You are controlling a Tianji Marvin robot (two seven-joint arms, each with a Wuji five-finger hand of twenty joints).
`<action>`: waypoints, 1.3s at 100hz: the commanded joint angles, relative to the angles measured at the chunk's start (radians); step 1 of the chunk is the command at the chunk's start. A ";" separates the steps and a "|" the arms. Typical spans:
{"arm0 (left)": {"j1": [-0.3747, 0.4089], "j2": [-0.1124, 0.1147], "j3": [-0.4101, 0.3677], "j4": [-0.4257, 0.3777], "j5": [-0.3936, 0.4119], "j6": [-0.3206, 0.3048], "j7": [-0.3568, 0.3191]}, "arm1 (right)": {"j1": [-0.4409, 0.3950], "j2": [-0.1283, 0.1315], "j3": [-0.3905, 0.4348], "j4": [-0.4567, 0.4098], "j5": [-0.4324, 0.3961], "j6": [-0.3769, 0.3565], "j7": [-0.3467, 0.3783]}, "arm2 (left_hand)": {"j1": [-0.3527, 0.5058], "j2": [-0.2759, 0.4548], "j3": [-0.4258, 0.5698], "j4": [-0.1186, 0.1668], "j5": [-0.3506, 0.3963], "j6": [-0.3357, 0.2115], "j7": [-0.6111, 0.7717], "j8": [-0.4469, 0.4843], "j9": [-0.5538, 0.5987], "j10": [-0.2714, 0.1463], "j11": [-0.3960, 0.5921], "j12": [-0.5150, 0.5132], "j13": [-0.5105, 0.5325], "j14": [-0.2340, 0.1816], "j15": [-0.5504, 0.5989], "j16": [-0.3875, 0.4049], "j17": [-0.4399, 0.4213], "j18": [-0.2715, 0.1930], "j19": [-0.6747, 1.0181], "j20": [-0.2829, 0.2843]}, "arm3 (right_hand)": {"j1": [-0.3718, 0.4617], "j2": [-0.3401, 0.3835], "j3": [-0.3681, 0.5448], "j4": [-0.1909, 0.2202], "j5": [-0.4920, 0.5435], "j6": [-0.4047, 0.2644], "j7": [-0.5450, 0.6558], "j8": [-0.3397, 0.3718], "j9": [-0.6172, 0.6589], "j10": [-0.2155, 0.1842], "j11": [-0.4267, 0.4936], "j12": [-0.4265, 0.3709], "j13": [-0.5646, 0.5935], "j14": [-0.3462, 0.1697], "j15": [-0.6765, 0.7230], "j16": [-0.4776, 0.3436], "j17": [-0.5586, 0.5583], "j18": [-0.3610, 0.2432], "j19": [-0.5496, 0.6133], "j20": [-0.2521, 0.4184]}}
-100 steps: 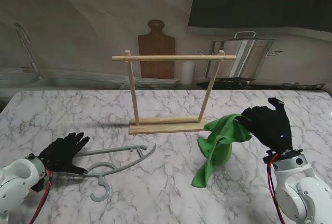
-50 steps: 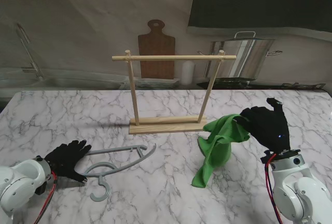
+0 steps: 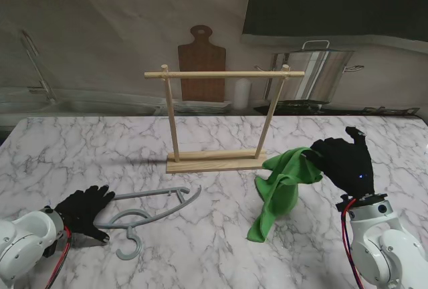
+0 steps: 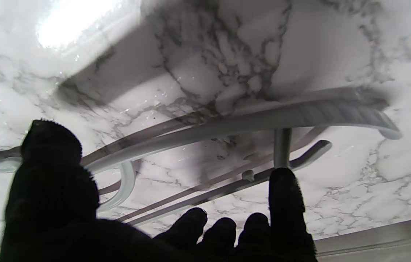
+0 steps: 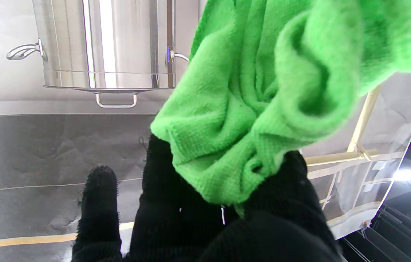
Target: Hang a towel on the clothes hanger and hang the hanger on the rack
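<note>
i judge the task to be early: nothing is hung yet. my right hand (image 3: pixel 344 162) holds the green towel (image 3: pixel 284 182) pinched in its fingers (image 5: pixel 161 189), raised off the surface (image 3: pixel 221 235) on my right side, with the towel's free end trailing down so its tip touches or nearly touches the marble. the grey clothes hanger (image 3: pixel 150 209) lies flat on the surface at my left, nearer to me than the rack (image 3: pixel 221 118), untouched by the towel. my left hand (image 3: pixel 83 210) sits low just beside the hanger's left end, fingers (image 4: pixel 285 196) spread and holding nothing; in the left wrist view the fingertips reach toward the hanger's bars without closing on them, and i cannot tell whether any tip touches. the wooden rack stands upright farther from me, its top bar bare.

left to do, as i see it: grip the hanger, drape the towel over it, then hook it on the rack's bar.

for room, the marble between hanger and towel is open, a fair place to bring the two together. the left hand is close to the near edge of the surface, and the rack's base lies just beyond the towel's side.
</note>
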 commanded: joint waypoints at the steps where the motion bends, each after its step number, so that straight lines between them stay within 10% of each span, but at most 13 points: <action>1: 0.006 -0.002 -0.002 -0.005 0.006 0.003 -0.012 | -0.009 -0.003 -0.001 0.002 0.001 0.008 -0.005 | 0.011 -0.025 0.009 0.011 -0.024 0.013 0.000 0.011 -0.026 0.009 -0.015 -0.012 -0.007 -0.002 -0.004 -0.003 -0.003 -0.001 -1.267 0.013 | 0.075 0.031 0.043 0.038 0.035 -0.035 0.001 -0.003 0.015 0.030 -0.018 0.012 0.026 -0.031 -0.020 0.010 -0.023 0.028 -0.027 -0.020; 74: -0.011 0.002 0.024 0.022 0.026 0.027 -0.043 | -0.007 -0.004 -0.011 0.010 0.011 0.019 -0.004 | 0.072 -0.047 0.023 0.022 -0.024 0.007 -0.004 0.012 -0.026 0.005 -0.015 -0.012 0.003 0.001 0.013 0.003 0.012 0.002 -1.267 0.013 | 0.074 0.029 0.044 0.038 0.038 -0.037 -0.003 -0.004 0.015 0.031 -0.020 0.014 0.025 -0.031 -0.020 0.012 -0.035 0.033 -0.050 -0.041; 105: -0.051 0.009 0.068 0.055 0.038 0.033 -0.081 | -0.010 -0.005 -0.009 0.013 0.012 0.016 -0.009 | 0.277 -0.001 0.024 0.057 -0.019 -0.032 0.010 0.038 0.005 -0.057 -0.008 -0.005 0.070 -0.039 0.065 0.009 0.083 -0.012 -1.232 0.026 | 0.071 0.028 0.043 0.038 0.037 -0.040 -0.005 -0.004 0.013 0.029 -0.014 0.017 0.022 -0.036 -0.019 0.013 -0.038 0.035 -0.057 -0.048; 130: -0.064 0.010 0.086 0.071 0.016 0.064 -0.097 | -0.010 -0.006 -0.008 0.013 0.014 0.014 -0.011 | 0.646 0.199 0.083 0.067 0.049 -0.115 0.039 0.098 0.120 -0.142 0.043 0.055 0.165 -0.088 0.097 0.019 0.096 -0.043 -1.053 0.050 | 0.069 0.029 0.044 0.038 0.036 -0.042 -0.007 -0.005 0.012 0.030 -0.011 0.018 0.021 -0.036 -0.016 0.015 -0.039 0.035 -0.061 -0.053</action>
